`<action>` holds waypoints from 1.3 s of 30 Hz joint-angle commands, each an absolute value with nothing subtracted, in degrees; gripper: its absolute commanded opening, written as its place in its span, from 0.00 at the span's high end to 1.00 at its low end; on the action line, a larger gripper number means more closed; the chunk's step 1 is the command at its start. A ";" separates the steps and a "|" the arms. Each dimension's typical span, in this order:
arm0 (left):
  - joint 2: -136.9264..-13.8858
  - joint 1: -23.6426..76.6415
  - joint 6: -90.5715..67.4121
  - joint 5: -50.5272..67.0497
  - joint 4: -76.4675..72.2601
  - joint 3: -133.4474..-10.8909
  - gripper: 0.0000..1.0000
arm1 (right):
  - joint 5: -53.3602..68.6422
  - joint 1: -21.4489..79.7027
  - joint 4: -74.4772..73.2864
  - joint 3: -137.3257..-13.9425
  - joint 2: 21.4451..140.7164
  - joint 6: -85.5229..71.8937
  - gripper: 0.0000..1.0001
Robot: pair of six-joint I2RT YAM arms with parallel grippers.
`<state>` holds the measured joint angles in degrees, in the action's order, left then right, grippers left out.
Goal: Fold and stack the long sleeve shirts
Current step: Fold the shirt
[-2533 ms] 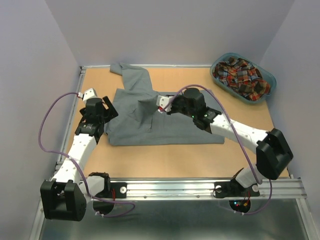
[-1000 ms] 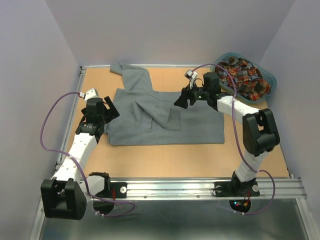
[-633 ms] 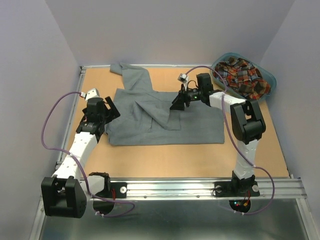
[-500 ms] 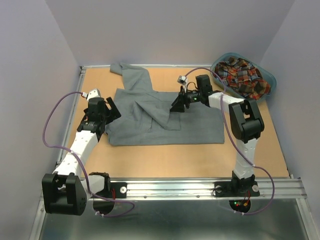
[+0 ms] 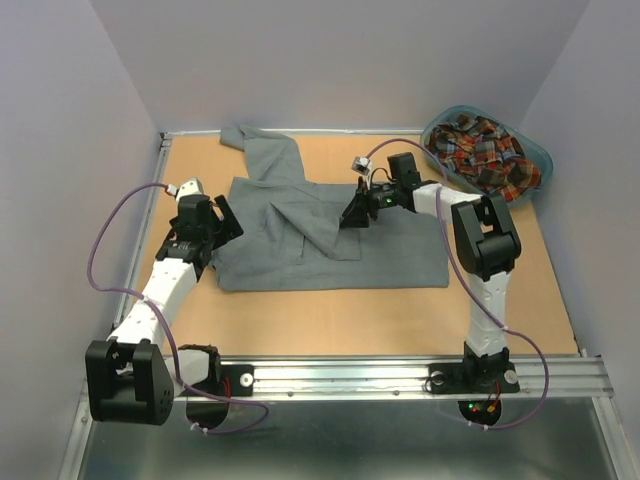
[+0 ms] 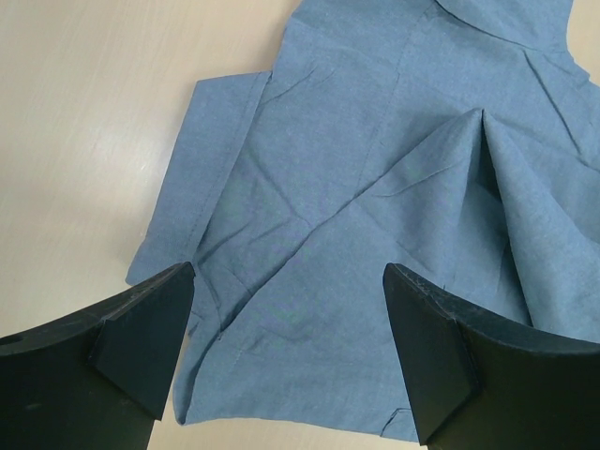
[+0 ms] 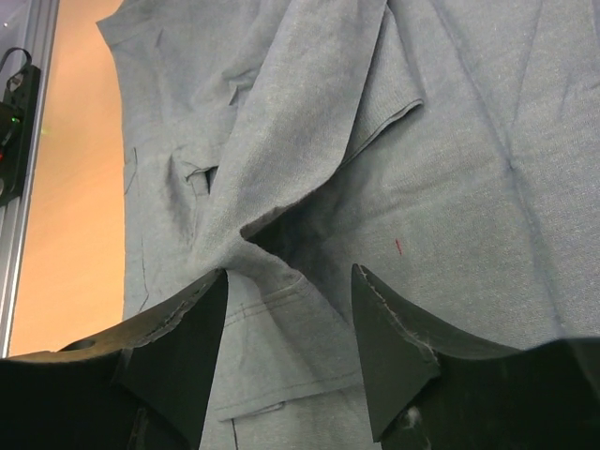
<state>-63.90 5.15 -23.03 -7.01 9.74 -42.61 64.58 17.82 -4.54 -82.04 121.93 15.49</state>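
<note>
A grey long sleeve shirt (image 5: 300,240) lies spread on the table, one sleeve folded across its front and the other running to the back left. The plaid long sleeve shirt (image 5: 485,155) sits crumpled in the teal basket. My right gripper (image 5: 352,215) is low over the folded sleeve. In the right wrist view its jaws (image 7: 289,314) stand apart on either side of the sleeve cuff (image 7: 281,328), which is bunched into a raised fold between them. My left gripper (image 5: 215,222) hovers wide open over the shirt's left edge (image 6: 187,216), holding nothing.
The teal basket (image 5: 487,197) stands at the back right corner. Bare tan table (image 5: 330,320) shows in front of the shirt and to its right. A metal rail (image 5: 400,375) with both arm bases runs along the near edge.
My right arm has swung back from the shirt's middle, folded its elbow, and lowered its gripper onto the folded sleeve, the jaws now wider apart. The left arm has barely shifted.
</note>
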 commanded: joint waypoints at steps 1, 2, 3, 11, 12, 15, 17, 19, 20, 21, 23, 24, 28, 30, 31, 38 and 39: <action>-64.07 5.19 -22.24 -6.06 8.52 -42.10 0.07 | 65.92 18.11 -7.02 -85.87 123.05 18.46 0.43; -64.07 5.19 -22.15 -6.06 8.53 -42.10 0.07 | 65.66 18.19 -7.47 -86.04 123.22 18.81 0.47; -64.07 5.19 -22.24 -6.06 8.53 -42.19 0.07 | 65.48 18.19 -8.08 -86.22 123.31 19.59 0.58; -64.07 5.27 -22.24 -5.80 8.44 -42.19 0.07 | 61.36 18.28 -13.27 -88.24 119.64 23.90 0.99; -64.07 5.27 -22.24 -5.63 8.44 -42.10 0.07 | 60.13 18.37 -13.45 -88.42 118.58 24.25 0.99; -64.07 5.45 -22.23 -4.40 8.44 -42.19 0.07 | 54.42 19.07 -14.24 -89.47 115.32 25.83 1.00; -64.07 5.54 -22.24 -3.52 8.09 -42.19 0.07 | 49.43 19.94 -15.11 -90.52 112.07 27.94 0.99; -64.07 5.54 -22.50 -2.47 8.00 -42.19 0.07 | 42.67 20.91 -16.08 -92.63 109.88 30.49 1.00; -64.25 5.54 -22.59 -2.11 7.91 -42.10 0.07 | 40.54 22.05 -16.52 -93.25 109.25 31.72 0.99; -64.34 5.62 -22.85 -1.67 7.91 -42.01 0.08 | 38.34 22.76 -16.78 -93.86 108.64 33.03 1.00; -64.68 5.89 -23.99 -0.35 7.74 -42.01 0.10 | 31.60 23.99 -16.79 -95.61 107.67 36.38 0.99; -65.04 6.06 -24.34 1.74 7.82 -42.01 0.11 | 29.20 25.21 -16.70 -96.15 107.49 37.52 0.99; -67.14 8.43 -26.98 2.81 9.75 -43.24 0.14 | 20.50 27.68 -16.70 -98.70 107.31 42.35 1.00; -67.41 9.22 -30.66 3.08 9.58 -43.24 0.16 | 17.86 29.00 -16.70 -100.10 107.58 43.59 0.99; -67.50 10.10 -32.33 3.16 8.45 -42.63 0.18 | 16.36 29.35 -16.53 -100.72 107.75 44.81 0.99; -72.40 12.83 -43.15 4.04 -0.95 -40.26 0.37 | 10.55 30.94 -16.52 -107.13 109.86 47.20 0.99; -73.55 13.44 -43.68 3.87 -1.66 -40.17 0.38 | 10.55 30.94 -16.52 -107.57 110.04 47.46 0.99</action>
